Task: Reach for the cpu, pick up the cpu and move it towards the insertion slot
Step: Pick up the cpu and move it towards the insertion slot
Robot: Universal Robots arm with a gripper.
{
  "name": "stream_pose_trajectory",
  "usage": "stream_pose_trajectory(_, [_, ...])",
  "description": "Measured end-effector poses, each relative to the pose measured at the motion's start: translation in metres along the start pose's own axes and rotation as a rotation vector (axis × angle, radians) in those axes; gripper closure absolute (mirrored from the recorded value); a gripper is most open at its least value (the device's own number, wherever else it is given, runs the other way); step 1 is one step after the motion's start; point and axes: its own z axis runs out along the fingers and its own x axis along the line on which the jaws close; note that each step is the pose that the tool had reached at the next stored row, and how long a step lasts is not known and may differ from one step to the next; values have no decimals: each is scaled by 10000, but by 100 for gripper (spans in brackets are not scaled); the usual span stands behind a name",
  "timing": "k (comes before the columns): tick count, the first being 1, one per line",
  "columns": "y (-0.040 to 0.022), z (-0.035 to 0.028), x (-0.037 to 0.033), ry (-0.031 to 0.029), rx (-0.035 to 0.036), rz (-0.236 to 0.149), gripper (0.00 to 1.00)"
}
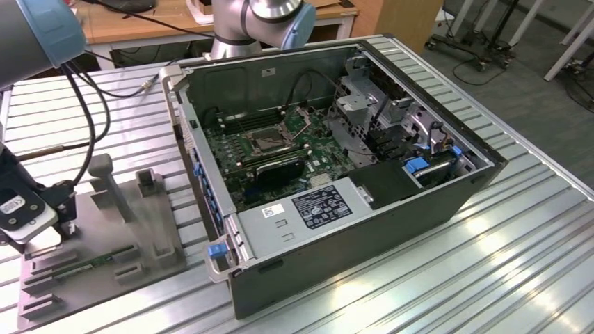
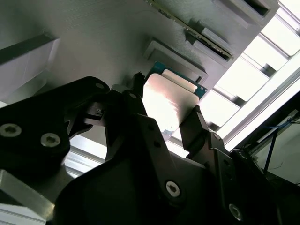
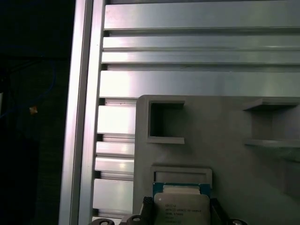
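Second wrist view: the gripper (image 2: 166,98) is seen closed to the width of the cpu (image 2: 171,103), one black finger (image 2: 137,86) being set against one edge of the chip and the other finger against the opposite edge, so that the silvery top is left bare between them. In the first wrist view the same hold is shown, the cpu (image 3: 182,211) being flanked on both sides with its green rim lying just beside the raised frame (image 3: 182,172) of its recess; whether the chip has been lifted clear of that seat cannot be told. No marked long axis is offered by the chip, which is almost square. The grey tray (image 1: 93,229) is carried near the table's (image 1: 464,278) corner on the exterior view's left, and the gripper is placed at the tray's outer edge, close to the table's edge. The insertion slot (image 1: 263,141) is found on the board inside the open computer case (image 1: 371,236), which is stood at the table's middle. From the gripper, the slot lies toward the exterior view's right and farther from the camera, well apart, with the case's near wall standing between the two. Only one arm is available, and its gripper is already at the chip.
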Motion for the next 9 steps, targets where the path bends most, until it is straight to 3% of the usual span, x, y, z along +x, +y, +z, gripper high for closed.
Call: stream_pose_trajectory(9, [3, -61, 0, 0, 0, 0, 45])
